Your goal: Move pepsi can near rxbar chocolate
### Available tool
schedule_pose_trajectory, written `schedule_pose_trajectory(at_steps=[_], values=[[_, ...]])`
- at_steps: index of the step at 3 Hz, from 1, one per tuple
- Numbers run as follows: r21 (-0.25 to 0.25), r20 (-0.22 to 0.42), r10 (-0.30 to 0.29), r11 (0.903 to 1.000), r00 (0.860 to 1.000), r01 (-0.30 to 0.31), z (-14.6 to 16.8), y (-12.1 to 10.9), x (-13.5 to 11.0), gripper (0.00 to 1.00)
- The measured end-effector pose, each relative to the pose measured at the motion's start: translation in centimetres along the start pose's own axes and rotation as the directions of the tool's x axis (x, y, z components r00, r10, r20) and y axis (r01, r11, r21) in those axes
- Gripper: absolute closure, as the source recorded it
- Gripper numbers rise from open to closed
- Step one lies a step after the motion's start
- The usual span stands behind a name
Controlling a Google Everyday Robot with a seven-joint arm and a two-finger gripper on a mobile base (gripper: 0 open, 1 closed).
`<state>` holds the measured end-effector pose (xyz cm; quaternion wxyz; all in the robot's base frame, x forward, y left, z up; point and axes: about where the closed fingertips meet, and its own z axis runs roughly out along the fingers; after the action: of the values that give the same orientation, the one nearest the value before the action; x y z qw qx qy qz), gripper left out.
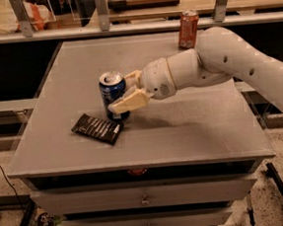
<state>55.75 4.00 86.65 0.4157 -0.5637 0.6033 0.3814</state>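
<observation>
The pepsi can (112,94), dark blue with a silver top, stands upright on the grey table (192,125), left of the middle. The rxbar chocolate (97,129), a flat dark bar with white text lines, lies just in front and to the left of the can, its right end almost touching the can's base. My gripper (121,92) reaches in from the right. Its pale fingers (129,101) sit against the can's front and back sides, opening to let go of the can.
An orange-red soda can (188,29) stands at the table's far right edge, behind my arm (226,63). A shelf rail with posts (102,9) runs behind the table. Drawers (144,196) sit below the table's front edge.
</observation>
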Motion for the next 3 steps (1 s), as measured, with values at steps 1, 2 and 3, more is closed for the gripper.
schedule_pose_trajectory(at_steps=[1, 2, 3], values=[[-0.001, 0.002, 0.002, 1.0, 1.0, -0.002, 0.03, -0.18, 0.1, 0.35], [-0.001, 0.002, 0.002, 1.0, 1.0, -0.002, 0.03, -0.18, 0.1, 0.12], [-0.001, 0.0, 0.004, 1.0, 1.0, -0.004, -0.12, -0.31, 0.14, 0.0]])
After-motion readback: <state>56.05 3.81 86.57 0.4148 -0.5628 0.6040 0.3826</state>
